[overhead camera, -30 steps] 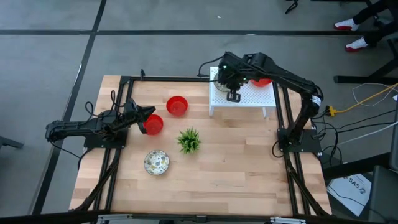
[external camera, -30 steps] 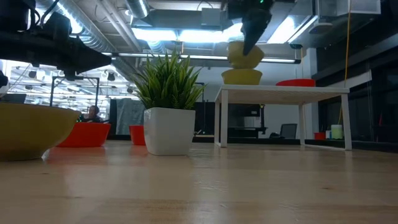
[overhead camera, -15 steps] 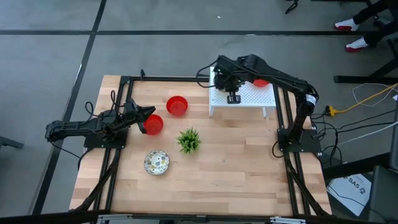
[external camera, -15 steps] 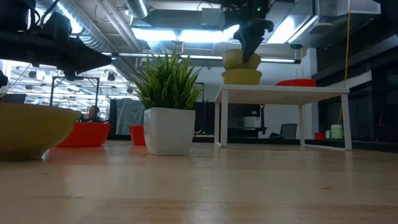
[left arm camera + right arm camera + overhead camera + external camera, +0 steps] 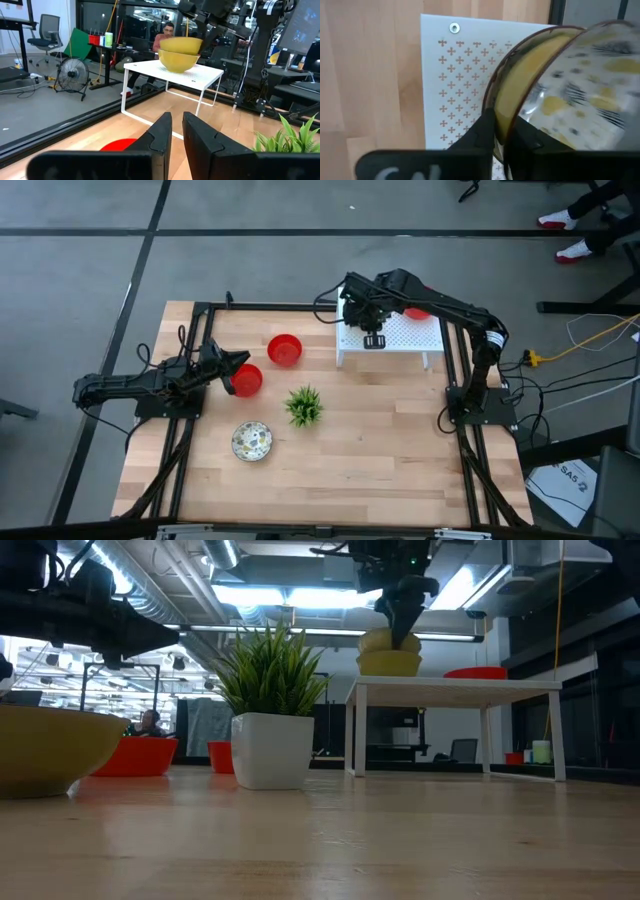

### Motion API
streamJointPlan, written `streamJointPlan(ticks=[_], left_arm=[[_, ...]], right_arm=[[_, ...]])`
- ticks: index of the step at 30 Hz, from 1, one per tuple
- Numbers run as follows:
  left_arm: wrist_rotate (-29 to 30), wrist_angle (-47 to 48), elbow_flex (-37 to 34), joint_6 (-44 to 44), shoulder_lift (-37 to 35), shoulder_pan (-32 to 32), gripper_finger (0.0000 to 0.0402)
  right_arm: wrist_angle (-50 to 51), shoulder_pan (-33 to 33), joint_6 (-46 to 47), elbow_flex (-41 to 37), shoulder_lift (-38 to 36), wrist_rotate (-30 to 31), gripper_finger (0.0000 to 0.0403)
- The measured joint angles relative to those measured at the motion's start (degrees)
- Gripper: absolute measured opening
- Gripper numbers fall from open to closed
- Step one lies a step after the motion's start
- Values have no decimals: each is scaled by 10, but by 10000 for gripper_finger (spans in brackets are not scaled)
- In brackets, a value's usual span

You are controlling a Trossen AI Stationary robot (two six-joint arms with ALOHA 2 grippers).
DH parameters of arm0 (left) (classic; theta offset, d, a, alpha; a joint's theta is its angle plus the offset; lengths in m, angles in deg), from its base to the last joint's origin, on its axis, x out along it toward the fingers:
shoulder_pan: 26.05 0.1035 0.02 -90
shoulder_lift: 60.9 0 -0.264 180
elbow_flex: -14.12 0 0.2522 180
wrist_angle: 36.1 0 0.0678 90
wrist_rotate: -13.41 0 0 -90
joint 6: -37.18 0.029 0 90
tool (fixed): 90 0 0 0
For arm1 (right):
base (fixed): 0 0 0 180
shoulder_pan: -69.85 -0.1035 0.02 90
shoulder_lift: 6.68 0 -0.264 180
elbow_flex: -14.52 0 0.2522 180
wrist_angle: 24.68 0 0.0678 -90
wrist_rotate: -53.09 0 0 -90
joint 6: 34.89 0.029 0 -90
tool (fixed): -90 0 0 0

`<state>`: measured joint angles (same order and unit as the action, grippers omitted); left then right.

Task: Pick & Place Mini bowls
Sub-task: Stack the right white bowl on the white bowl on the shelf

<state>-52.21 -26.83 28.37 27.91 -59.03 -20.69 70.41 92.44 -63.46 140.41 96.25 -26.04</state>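
Two speckled mini bowls sit one inside the other on the small white perforated stand [image 5: 400, 335] at the far side of the wooden table [image 5: 380, 450], where the right hand [image 5: 502, 137] pinches the rim of the upper speckled bowl [image 5: 570, 85], one finger inside and one outside. From table height, that upper bowl tilts in the lower speckled bowl [image 5: 389, 662], and the dark fingers come down onto it from above. One red bowl on the stand [image 5: 421, 310] lies partly under the right arm. Toward the table's left, the left hand [image 5: 226, 372] is held still well above the table with its fingers [image 5: 162, 135] nearly together, gripping nothing, just beside a near red bowl [image 5: 247, 379]; a far red bowl [image 5: 284, 349] lies close behind it. One more speckled bowl on the table [image 5: 252, 441] sits nearer the front edge, with a small green potted plant [image 5: 304, 405] between it and the stand. A person [image 5: 167, 37] sits in the room beyond the table.
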Motion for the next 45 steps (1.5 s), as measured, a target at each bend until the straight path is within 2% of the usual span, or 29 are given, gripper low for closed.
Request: streamJointPlan(ticks=[5, 17, 22, 27, 38, 45], left_arm=[[0, 0, 0, 0, 0, 0, 44], [0, 0, 0, 0, 0, 0, 40], [0, 0, 0, 0, 0, 0, 40], [0, 0, 0, 0, 0, 0, 41], [0, 0, 0, 0, 0, 0, 41], [0, 0, 0, 0, 0, 0, 43]], right_arm=[[4, 0, 1, 0, 0, -5, 48], [-4, 0, 20, 0, 9, -5, 35], [-8, 0, 33, 0, 9, 11, 40], [-9, 0, 46, 0, 9, 53, 67], [-6, -3, 65, 2, 1, 46, 150], [4, -15, 66, 48, -5, 45, 171]])
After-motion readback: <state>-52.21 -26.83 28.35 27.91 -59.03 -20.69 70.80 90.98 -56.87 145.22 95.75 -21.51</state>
